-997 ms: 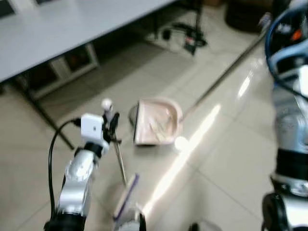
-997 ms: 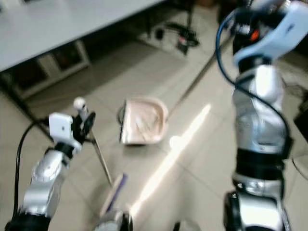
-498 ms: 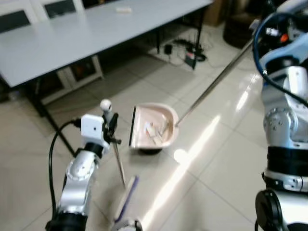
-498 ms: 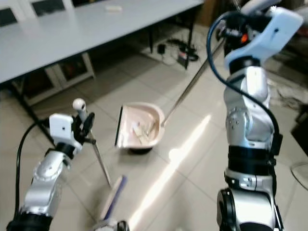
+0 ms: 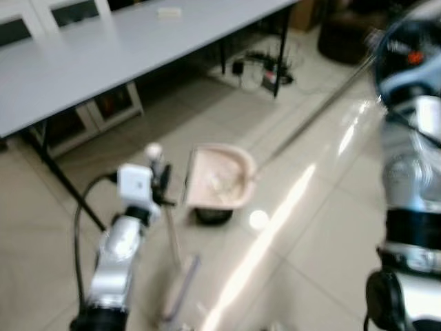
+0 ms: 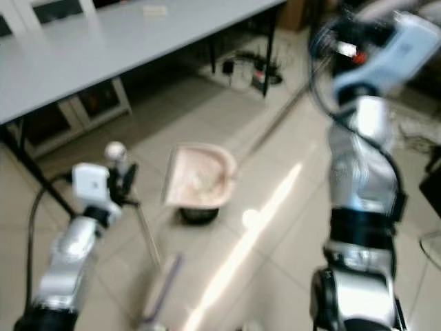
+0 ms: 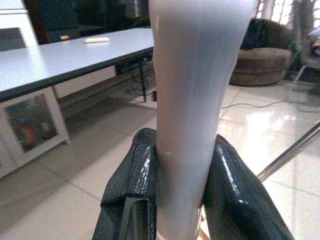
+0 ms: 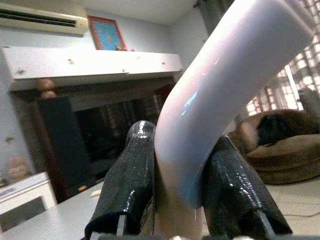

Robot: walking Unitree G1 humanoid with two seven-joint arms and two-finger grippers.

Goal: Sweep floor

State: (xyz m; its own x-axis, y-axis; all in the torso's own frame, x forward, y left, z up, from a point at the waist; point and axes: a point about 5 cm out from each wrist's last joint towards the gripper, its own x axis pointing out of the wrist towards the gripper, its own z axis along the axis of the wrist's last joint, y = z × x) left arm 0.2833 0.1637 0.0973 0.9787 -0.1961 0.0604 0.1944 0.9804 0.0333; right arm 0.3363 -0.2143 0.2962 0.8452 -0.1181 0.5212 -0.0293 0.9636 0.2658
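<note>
Gripping the broom handle [image 7: 192, 100] tight, the left gripper [image 5: 160, 185] stands above the broom head [image 5: 180, 288] on the tiles; the dustpan [image 5: 219, 184] hangs just beyond it, mouth toward the broom, its long handle [image 5: 313, 116] slanting up to the right gripper [image 8: 175, 200], clamped on its curved grip

A pink dustpan [image 6: 198, 183] hangs mid-frame above the pale tiled floor [image 6: 269, 241], its long metal handle [image 6: 286, 114] running to the upper right. At lower left, the left gripper [image 6: 124, 181] holds the broom [image 6: 148, 241]. A grey surface [image 6: 103, 41] crosses the top.
</note>
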